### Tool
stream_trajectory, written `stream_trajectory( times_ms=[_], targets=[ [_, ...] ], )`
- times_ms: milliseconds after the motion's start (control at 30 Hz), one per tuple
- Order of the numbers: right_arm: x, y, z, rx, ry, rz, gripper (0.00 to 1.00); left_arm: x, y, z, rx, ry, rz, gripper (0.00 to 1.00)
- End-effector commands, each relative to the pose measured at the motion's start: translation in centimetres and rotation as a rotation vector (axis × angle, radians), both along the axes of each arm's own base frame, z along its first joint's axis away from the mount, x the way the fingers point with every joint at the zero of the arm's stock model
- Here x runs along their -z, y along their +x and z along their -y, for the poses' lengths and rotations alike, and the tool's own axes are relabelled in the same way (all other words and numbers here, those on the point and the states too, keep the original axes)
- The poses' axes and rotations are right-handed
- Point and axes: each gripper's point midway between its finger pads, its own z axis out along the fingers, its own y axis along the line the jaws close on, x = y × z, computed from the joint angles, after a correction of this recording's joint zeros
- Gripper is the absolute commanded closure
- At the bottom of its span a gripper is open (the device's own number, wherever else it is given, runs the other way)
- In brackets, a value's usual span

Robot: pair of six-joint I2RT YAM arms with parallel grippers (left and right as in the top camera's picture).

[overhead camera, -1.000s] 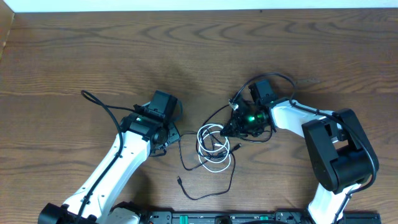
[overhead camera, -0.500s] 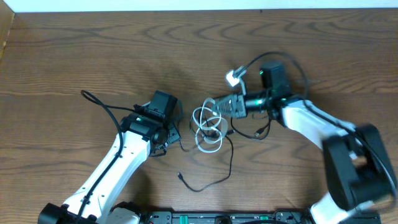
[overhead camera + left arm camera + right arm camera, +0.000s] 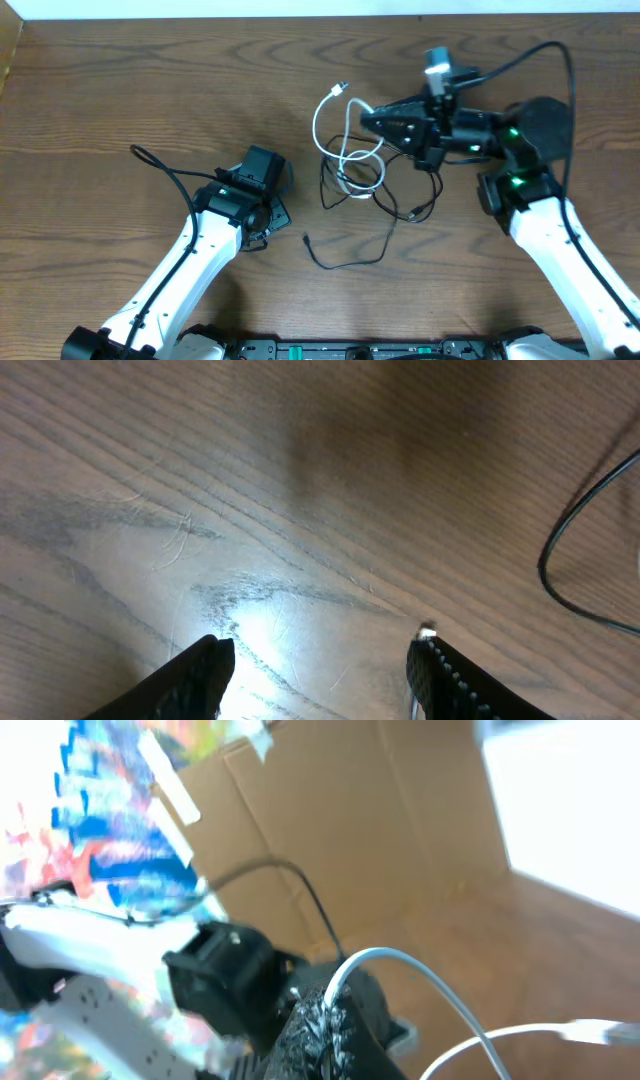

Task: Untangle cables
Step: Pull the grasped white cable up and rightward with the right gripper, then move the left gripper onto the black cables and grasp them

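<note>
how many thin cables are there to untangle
2. The white cable loops mid-table, pinched in the right gripper. The black cable tangles with those loops and trails toward the near edge. None seem hidden.

1. The left arm (image 3: 185,265) has white, rounded link shells joined by black joint housings, with a small green light near its wrist.
2. A thick black wire (image 3: 165,172) loops off it.
3. The left end effector (image 3: 320,655) has two dark fingers (image 3: 205,670); the right one's inner edge is toothed.
4. The right arm (image 3: 565,250) is likewise white with black joints and two green lights; a black wire (image 3: 520,56) arcs from it.
5. The right end effector (image 3: 366,119) is black, its finger (image 3: 325,1035) rough-textured, with a pale camera block (image 3: 438,66) above.
</note>
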Motion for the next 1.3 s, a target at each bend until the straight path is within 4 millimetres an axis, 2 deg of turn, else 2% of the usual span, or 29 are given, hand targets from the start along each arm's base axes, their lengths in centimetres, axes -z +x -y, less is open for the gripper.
stream_trajectory(
  times_ms=[0, 200, 300, 367, 467, 500, 600, 700, 800, 1000, 1167, 1267],
  targets=[
    [-3.0, 0.9, 1.8, 0.13, 0.078, 0.016, 0.99, -0.6, 0.5, 0.1, -0.01, -0.002, 0.015, 0.39],
    [-4.8, 2.7, 3.5, 0.284, 0.149, 0.029, 0.99, -0.6, 0.5, 0.1, -0.01, -0.003, 0.015, 0.39],
    [-5.1, 4.6, 4.5, 0.397, 0.186, 0.009, 0.99, -0.6, 0.5, 0.3, -0.008, -0.011, 0.012, 0.39],
    [-4.6, 6.3, 5.5, 0.503, 0.191, -0.019, 0.99, -0.6, 0.5, 0.7, -0.003, -0.033, 0.011, 0.39],
    [-1.8, 9.6, 7.5, 0.707, 0.147, -0.131, 0.99, -0.6, 0.6, 1.1, 0.005, -0.057, 0.013, 0.4],
    [0.8, 11.3, 8.9, 0.834, 0.084, -0.203, 0.99, -0.7, 0.7, 1.4, 0.02, -0.066, 0.017, 0.4],
    [5.4, 12.6, 11.0, 0.994, -0.081, -0.273, 0.99, -0.9, 1.1, 3.0, 0.112, -0.133, 0.033, 0.4],
    [8.7, 12.9, 12.8, 1.101, -0.216, -0.323, 0.99, -1.6, 1.8, 5.2, 0.216, -0.232, 0.072, 0.4],
    [10.2, 13.0, 14.9, 1.187, -0.279, -0.355, 0.99, -2.7, 2.6, 7.5, 0.307, -0.335, 0.125, 0.4],
    [10.6, 12.8, 17.0, 1.233, -0.295, -0.386, 0.99, -5.2, 3.7, 11.1, 0.482, -0.501, 0.24, 0.4],
    [11.6, 12.5, 17.1, 1.232, -0.325, -0.416, 0.99, -5.9, 4.1, 12.1, 0.513, -0.534, 0.278, 0.4],
    [12.3, 12.2, 17.1, 1.229, -0.35, -0.442, 0.99, -6.0, 3.3, 13.2, 0.572, -0.545, 0.275, 0.4]
  ],
)
